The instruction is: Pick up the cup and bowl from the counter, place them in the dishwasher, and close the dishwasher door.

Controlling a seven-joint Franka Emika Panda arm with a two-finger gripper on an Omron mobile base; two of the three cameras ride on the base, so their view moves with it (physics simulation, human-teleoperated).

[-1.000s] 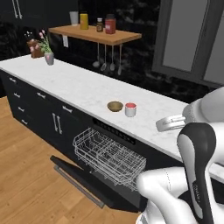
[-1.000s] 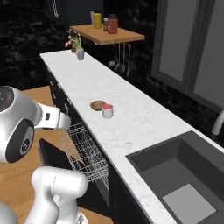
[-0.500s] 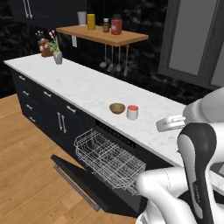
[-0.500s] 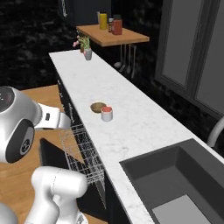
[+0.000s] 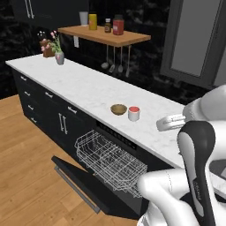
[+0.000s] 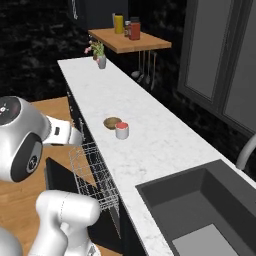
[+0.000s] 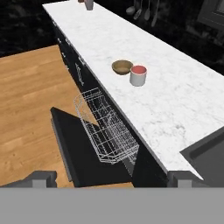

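The white cup [image 5: 133,113] with its red inside stands upright on the white marble counter [image 5: 84,88]. The tan bowl [image 5: 118,109] sits just left of it, close beside. Both show again in the right base view, cup [image 6: 122,130] and bowl [image 6: 112,122], and in the hand view, cup [image 7: 138,75] and bowl [image 7: 122,67]. Below them the dishwasher [image 5: 128,152] is open, its white wire rack [image 5: 110,159] pulled out over the lowered black door [image 5: 81,185]. My gripper [image 7: 113,178] is open and holds nothing, high above the floor and well back from the cup.
A dark sink [image 6: 200,210] with a faucet [image 6: 246,152] lies at the counter's right end. A flower vase [image 5: 59,57] stands at the far left under a wooden shelf [image 5: 106,36] with jars. Black cabinets [image 5: 48,110] line the front; wooden floor [image 5: 26,176] spreads before them.
The whole picture has shifted a little in both base views, so the cameras moved. Cup and bowl keep their places on the counter; rack and door stay open.
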